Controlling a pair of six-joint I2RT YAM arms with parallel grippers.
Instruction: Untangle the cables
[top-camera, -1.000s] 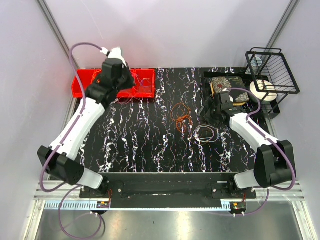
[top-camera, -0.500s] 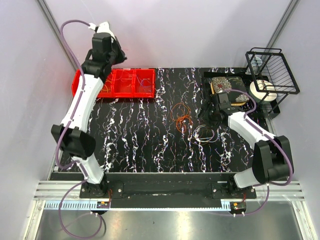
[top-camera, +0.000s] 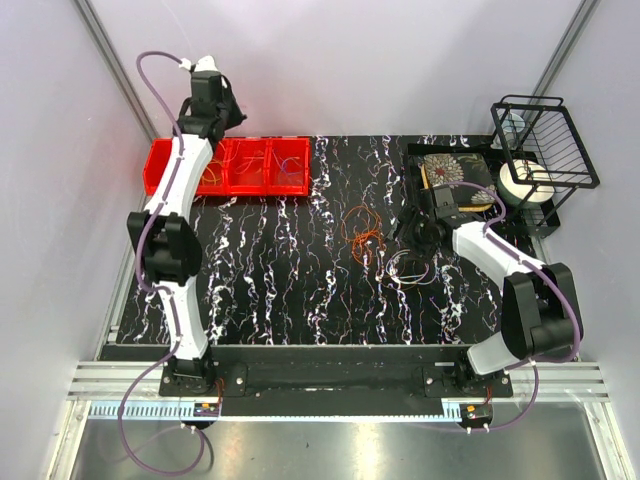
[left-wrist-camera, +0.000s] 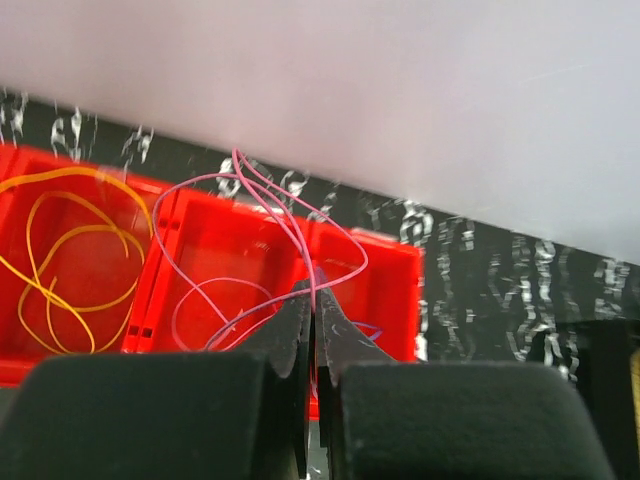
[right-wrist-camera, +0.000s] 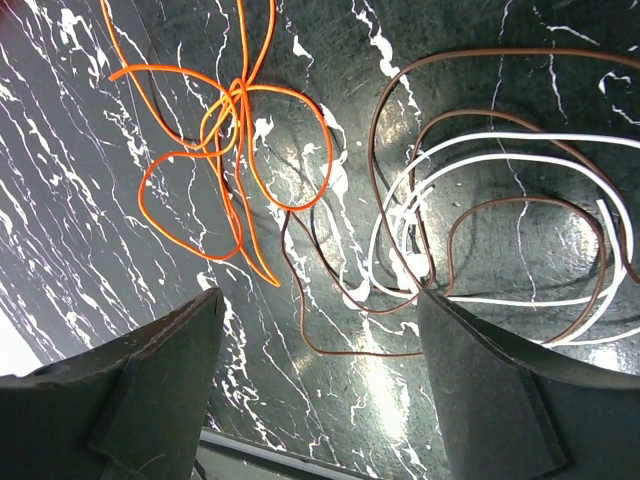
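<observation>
Since a second ago the left arm has swung upright and stretched toward the back-left corner, carrying its claw from over the red bin (top-camera: 160, 180) to high above the bin's far edge; the right arm has barely shifted.

The left gripper (left-wrist-camera: 313, 300) is pinched tight on a pink cable (left-wrist-camera: 300, 215), whose loops hang above the bin's middle compartment. A yellow cable (left-wrist-camera: 70, 172) already lies coiled in the left-hand compartment. The right gripper (right-wrist-camera: 320, 300) hovers with its fingers wide apart and nothing between them, just above a brown cable (right-wrist-camera: 372, 140) and a white cable (right-wrist-camera: 500, 136) that overlap on the marbled table (top-camera: 280, 280). An orange cable (right-wrist-camera: 240, 95) lies beside them, knotted at its centre, with one loop crossing the brown one.

The step in hand looks like dropping the pink cable into its own compartment. To do it well, the left claw should probably come lower first, so the springy loops settle inside the walls and do not spill onto the yellow coil. Next, the right claw would do best to take one strand only, away from the crossings.

No brand, label or writing is legible in any view.
</observation>
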